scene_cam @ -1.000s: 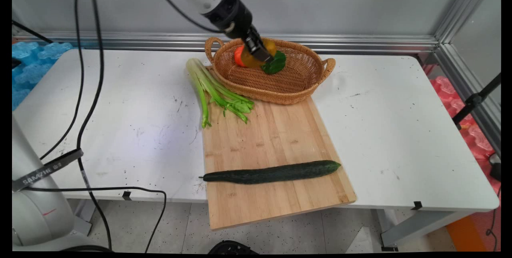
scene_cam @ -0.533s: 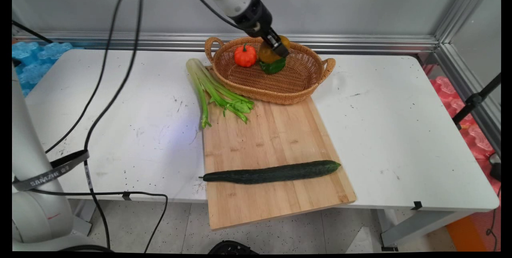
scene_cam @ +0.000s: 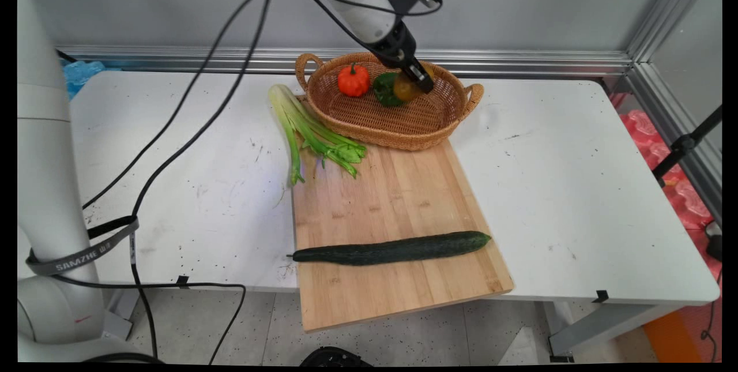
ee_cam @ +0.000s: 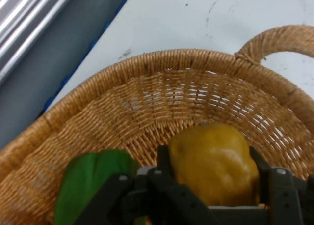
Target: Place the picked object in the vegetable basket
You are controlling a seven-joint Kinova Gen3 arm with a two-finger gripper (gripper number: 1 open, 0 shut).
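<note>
On the near board (scene_cam: 398,210) lies a cucumber (scene_cam: 392,248); farther back, in the basket (scene_cam: 403,130), the tool (scene_cam: 422,82) is clamped on a yellow pepper (ee_cam: 213,163), green pepper (ee_cam: 91,183) beside it. Keep squeeze light; watch the rim.

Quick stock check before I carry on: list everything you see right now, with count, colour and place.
Woven wicker basket: one, tan, two handles, at the table's far side.
Small orange pumpkin: one, inside the basket, left part.
Green bell pepper: one, in the basket beside the yellow pepper.
Yellow bell pepper: one, in the basket, between the gripper's fingers.
Celery bunch: one, green, left of the basket, tips on the board.
Bamboo cutting board: one, light wood, near the table's front edge.
Long cucumber: one, dark green, lying across the board.
White table: one.
Black two-finger gripper: one, closed on the yellow pepper.
</note>
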